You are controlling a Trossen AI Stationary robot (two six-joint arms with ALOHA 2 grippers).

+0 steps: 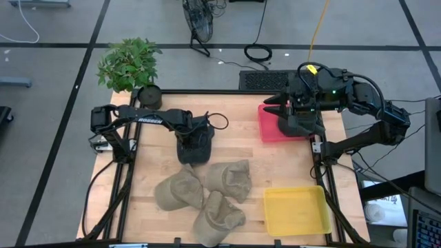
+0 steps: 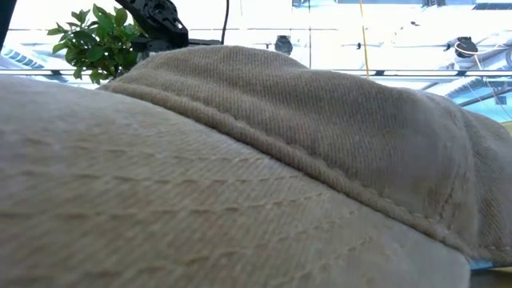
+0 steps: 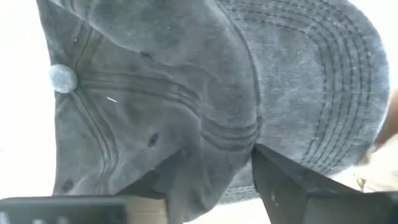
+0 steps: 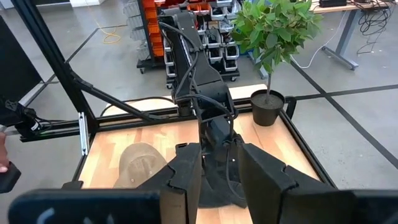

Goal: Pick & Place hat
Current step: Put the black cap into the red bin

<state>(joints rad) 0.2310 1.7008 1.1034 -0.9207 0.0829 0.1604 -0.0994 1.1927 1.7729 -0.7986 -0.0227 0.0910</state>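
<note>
Left gripper (image 1: 193,153), at the table's centre, fingers closing on the crown of a cap (image 3: 205,87) from above; the fabric bunches between the two fingers (image 3: 298,186). This cap (image 1: 185,167) is a dark grey one just beyond three tan caps lying near the table's (image 1: 234,117) near edge. Right gripper (image 1: 275,105), fingers slightly spread, hangs empty over the red tray (image 1: 270,131) at far right. A yellow tray (image 1: 296,209) lies at near right; a potted plant (image 1: 129,65) stands at the far-left corner.
</note>
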